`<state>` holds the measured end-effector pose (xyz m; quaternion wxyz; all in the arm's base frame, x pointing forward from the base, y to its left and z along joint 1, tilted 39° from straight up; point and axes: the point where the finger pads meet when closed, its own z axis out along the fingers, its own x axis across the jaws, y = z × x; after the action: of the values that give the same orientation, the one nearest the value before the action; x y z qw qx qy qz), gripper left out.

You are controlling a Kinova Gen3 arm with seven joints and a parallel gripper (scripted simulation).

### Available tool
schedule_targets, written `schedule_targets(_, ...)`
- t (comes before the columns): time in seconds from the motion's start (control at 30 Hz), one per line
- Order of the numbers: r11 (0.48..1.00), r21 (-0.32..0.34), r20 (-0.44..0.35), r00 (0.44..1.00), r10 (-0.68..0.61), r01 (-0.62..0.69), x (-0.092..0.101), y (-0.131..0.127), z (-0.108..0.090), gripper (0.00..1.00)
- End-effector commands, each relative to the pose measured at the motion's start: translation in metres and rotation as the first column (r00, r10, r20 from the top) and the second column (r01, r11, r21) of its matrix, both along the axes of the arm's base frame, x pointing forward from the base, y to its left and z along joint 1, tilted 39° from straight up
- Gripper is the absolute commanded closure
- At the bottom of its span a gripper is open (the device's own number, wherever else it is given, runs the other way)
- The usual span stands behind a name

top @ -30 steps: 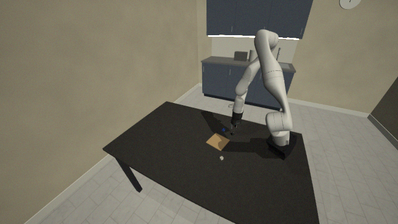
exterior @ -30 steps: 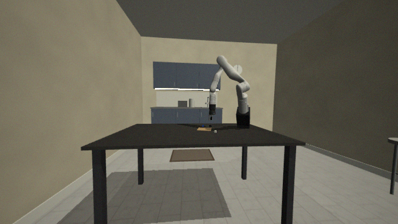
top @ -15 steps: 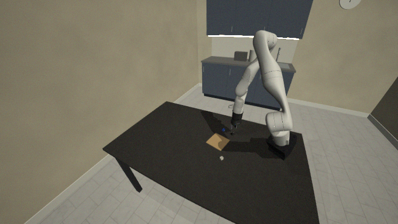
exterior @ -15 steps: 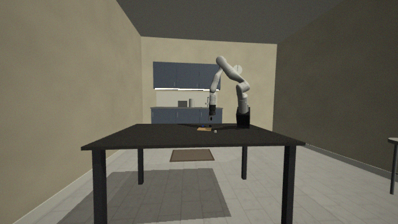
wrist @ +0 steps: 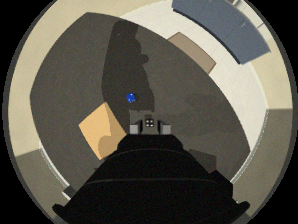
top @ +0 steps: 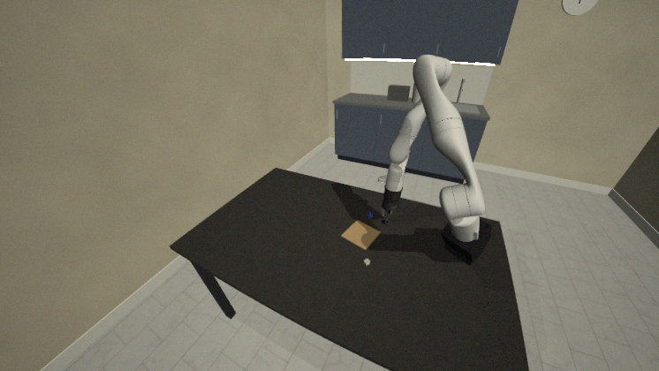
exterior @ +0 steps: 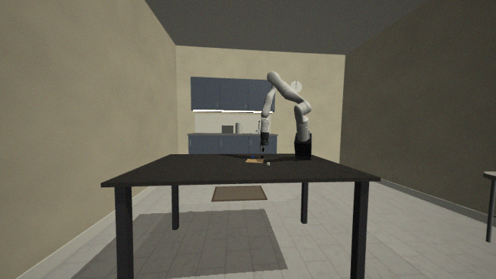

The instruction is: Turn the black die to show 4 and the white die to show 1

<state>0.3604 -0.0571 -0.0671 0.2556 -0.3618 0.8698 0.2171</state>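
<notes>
Gripper [top: 386, 213] [exterior: 262, 149] [wrist: 150, 124]: fingers apart, part-way open, with clear space on either side of the die seen between them; nothing clamped; pointed down above the table, presumably to straddle the die before a grasp

Black die [top: 384, 221] [exterior: 261, 157] [wrist: 149, 123]: on the table, off the mat, below the fingertips; pale pips visible on top, count too small to confirm

Blue die [top: 370, 215] [exterior: 252, 157] [wrist: 131, 98]: on the table near the mat, apart from the black die; its shown face must be preserved, so allow finger clearance on this side

Mat [top: 354, 235] [exterior: 254, 161] [wrist: 100, 127]: flat on the table, bearing no die; partly shadowed; serves as the landing area for both turned dice

White die [top: 367, 261] [exterior: 268, 163]: on the table, off the mat on the side away from the blue die; outside the wrist view; top value unreadable

Table [top: 276, 276] [exterior: 239, 173] [wrist: 60, 85]: supports mat and dice

Step in hand: judged to be alignment over the black die; next, lower squarely and close, since an off-centre descent could knock it
</notes>
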Motion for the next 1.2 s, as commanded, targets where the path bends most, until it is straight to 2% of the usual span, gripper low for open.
schedule_targets(0.0, 1.0, 0.002, -0.002, 1.0, 0.009, -0.009, 0.001, 0.006, -0.004, 0.3)
schedule_targets(0.6, 1.0, 0.002, -0.002, 1.0, 0.009, -0.009, 0.006, 0.017, -0.02, 0.3)
schedule_targets(1.17, 1.0, 0.002, -0.002, 1.0, 0.009, -0.009, 0.007, 0.018, -0.022, 0.3)
